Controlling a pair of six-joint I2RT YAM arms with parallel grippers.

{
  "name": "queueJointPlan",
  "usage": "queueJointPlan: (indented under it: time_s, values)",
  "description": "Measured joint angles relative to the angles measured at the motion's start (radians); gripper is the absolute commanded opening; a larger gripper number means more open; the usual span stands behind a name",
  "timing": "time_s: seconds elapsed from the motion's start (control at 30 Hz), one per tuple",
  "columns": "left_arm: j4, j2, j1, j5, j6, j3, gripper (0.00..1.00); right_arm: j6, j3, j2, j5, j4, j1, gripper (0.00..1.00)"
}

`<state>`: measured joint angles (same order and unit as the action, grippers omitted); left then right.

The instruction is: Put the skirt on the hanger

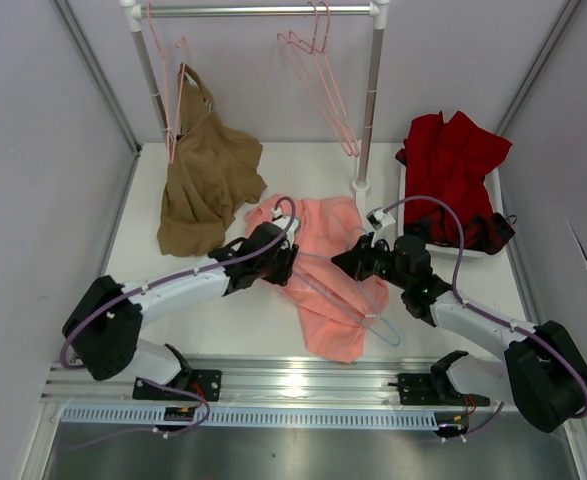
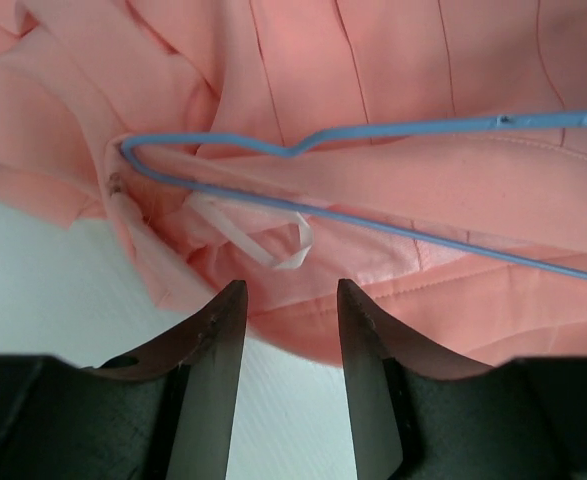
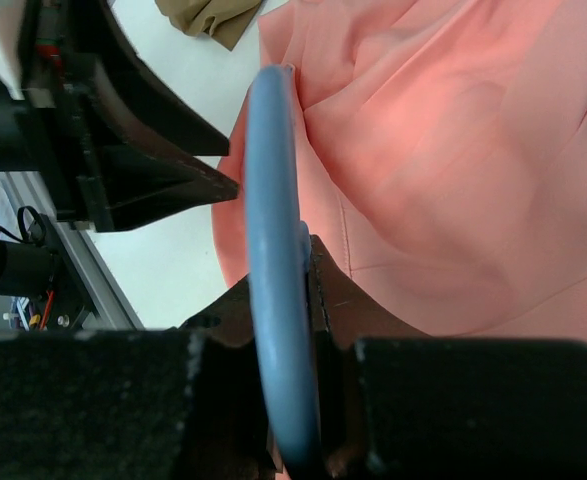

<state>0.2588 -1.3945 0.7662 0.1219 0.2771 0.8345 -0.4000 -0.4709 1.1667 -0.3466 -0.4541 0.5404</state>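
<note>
The salmon-pink skirt point(image 1: 318, 265) lies crumpled on the white table between the two arms. The light blue wire hanger point(image 1: 378, 322) lies across it, with one end showing over the skirt's lower right. My right gripper point(image 1: 350, 262) is shut on the hanger wire point(image 3: 273, 200), with the skirt point(image 3: 453, 150) just behind it. My left gripper point(image 1: 286, 262) is open and empty at the skirt's left edge. In the left wrist view its fingers point(image 2: 223, 340) stand apart just short of the skirt point(image 2: 373, 60). The hanger's corner point(image 2: 303, 150) passes through the waistband near a white ribbon loop point(image 2: 273, 245).
A tan-brown garment point(image 1: 203, 180) hangs from a pink hanger at the back left and drapes onto the table. More pink hangers point(image 1: 318, 85) hang on the rail by the rack post point(image 1: 370, 100). A dark red garment point(image 1: 453, 165) lies at the back right.
</note>
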Motion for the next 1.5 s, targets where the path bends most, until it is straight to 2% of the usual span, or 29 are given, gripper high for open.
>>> queueJointPlan:
  time_s: [0.33,0.57,0.97,1.17,1.4,1.5]
  values:
    - [-0.009,-0.153,0.023,0.034,-0.051,0.059,0.45,0.000,0.000,0.000,0.001,0.000,0.001,0.00]
    - [-0.013,-0.171,0.027,0.034,-0.059,0.072,0.45,0.000,0.000,0.000,0.001,0.000,0.001,0.00]
    - [-0.043,-0.243,0.028,0.034,-0.069,0.086,0.37,0.000,0.000,0.000,0.002,0.000,0.001,0.00]
    - [-0.052,-0.255,0.028,0.045,-0.069,0.086,0.29,0.000,0.000,0.000,0.003,0.001,0.001,0.00]
    - [-0.056,-0.255,0.028,0.078,-0.068,0.086,0.08,0.000,0.000,-0.002,0.010,0.003,0.001,0.00]
    - [-0.055,-0.255,0.028,0.085,-0.069,0.086,0.05,0.000,0.000,-0.006,0.010,0.009,0.001,0.00]
